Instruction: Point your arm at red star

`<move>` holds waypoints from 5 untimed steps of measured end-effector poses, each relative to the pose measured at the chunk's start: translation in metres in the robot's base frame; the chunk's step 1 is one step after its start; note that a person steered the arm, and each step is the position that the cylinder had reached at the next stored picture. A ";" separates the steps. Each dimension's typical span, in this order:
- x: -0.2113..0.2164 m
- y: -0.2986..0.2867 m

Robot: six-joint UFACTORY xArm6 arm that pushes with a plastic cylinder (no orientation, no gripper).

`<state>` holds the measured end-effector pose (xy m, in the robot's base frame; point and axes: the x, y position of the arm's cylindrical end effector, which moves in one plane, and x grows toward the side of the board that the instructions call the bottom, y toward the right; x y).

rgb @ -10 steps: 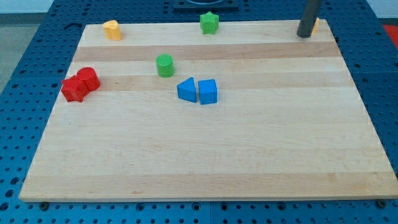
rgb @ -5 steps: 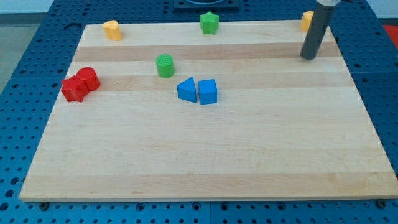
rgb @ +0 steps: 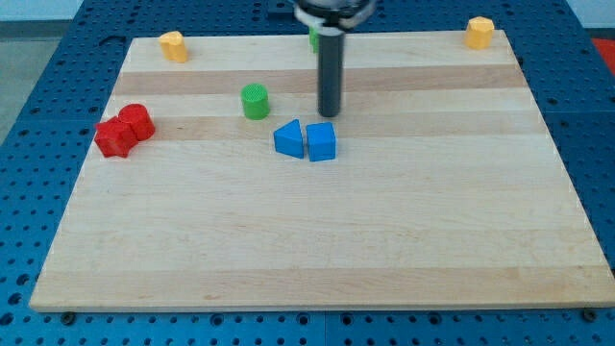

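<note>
wooden board on a blue pegboard surface, seen from the one camera. the dark rod descends from the view's top; my tip rests on the board just at 12 o'clock of the blue cube, close above it but apart. the arm carries no pincer, only the rod, so there is no opening to report. a blue triangular block stands just apart from the cube at its 9 o'clock side. the green cylinder lies at 9 o'clock of the tip, near it. the red star sits near the board's left edge, well apart from the tip, roughly at 9 o'clock, touching a second red block at its 1 o'clock. a green block is mostly hidden behind the rod at 12 o'clock; its shape cannot be told. yellow blocks occupy the top left corner and top right corner.
</note>
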<state>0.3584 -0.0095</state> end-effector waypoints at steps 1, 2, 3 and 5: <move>0.016 -0.050; 0.046 -0.081; 0.048 -0.139; 0.036 -0.183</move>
<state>0.3944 -0.1925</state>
